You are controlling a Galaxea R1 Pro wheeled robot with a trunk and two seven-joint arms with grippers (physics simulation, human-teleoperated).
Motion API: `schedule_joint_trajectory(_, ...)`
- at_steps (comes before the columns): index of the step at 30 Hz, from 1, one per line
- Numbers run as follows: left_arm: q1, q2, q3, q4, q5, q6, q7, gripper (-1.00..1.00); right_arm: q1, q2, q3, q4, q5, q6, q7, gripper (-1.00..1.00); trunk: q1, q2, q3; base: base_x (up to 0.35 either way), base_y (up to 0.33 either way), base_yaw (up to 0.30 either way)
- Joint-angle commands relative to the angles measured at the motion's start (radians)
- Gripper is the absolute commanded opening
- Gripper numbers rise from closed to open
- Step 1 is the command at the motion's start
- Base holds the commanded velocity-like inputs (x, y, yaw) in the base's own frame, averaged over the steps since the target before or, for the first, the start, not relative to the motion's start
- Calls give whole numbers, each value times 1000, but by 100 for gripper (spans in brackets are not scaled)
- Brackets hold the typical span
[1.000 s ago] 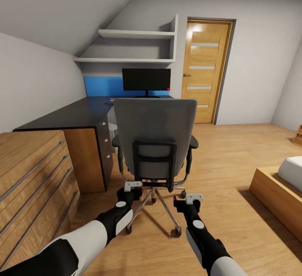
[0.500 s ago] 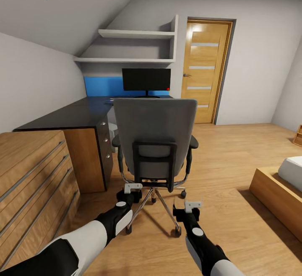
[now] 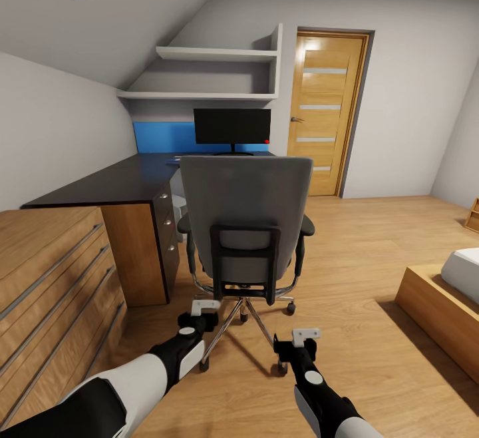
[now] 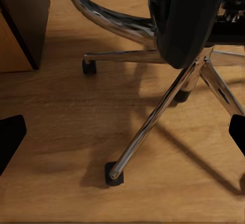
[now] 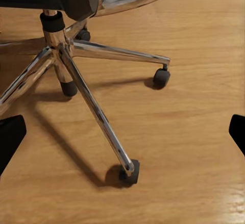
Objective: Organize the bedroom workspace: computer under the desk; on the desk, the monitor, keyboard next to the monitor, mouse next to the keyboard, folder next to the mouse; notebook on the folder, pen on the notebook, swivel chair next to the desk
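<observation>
The swivel chair stands in front of me with its grey back toward me, close to the black desk. On the desk's far end is the monitor. My left gripper is open, low behind the chair's metal base. My right gripper is also open, low near a caster; dark fingertips sit wide apart. The chair back hides the seat, so the folder is hidden. Keyboard, mouse, notebook, pen and computer are hidden or out of view.
A light wooden drawer chest runs along the left. The desk's dark drawer unit is beside the chair. A bed frame sits at the right, a wooden door behind. Open floor lies right of the chair.
Both grippers have dropped and drawn back from the chair toward me, the right one more than the left. The chair has not moved.
</observation>
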Motion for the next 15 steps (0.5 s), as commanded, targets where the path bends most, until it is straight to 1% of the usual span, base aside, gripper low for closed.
schedule_joint_trajectory(1, -1, 0, -9, 7, 8, -1, 4, 100, -1, 0, 2, 1, 11, -12, -8, 100, 0, 0, -1, 0, 0, 0)
schedule_joint_trajectory(2, -1, 0, -10, 15, 9, 4, 4, 100, -1, 0, 1, 1, 11, -40, -9, 100, 0, 0, -1, 0, 0, 0)
schedule_joint_trajectory(6, -1, 0, -10, 19, 9, 33, 4, 100, -1, 0, 1, 3, 13, -66, -11, 100, 0, 0, -1, 0, 0, 0)
schedule_joint_trajectory(13, -1, 0, -10, 21, 7, 120, 4, 100, 0, 0, -1, 0, 14, -84, -12, 100, 0, 0, -1, 0, 0, 0)
schedule_joint_trajectory(15, -1, 0, -10, 21, 7, 128, 4, 100, -1, 0, 0, 0, 14, -86, -13, 100, 0, 0, -1, 0, 0, 0)
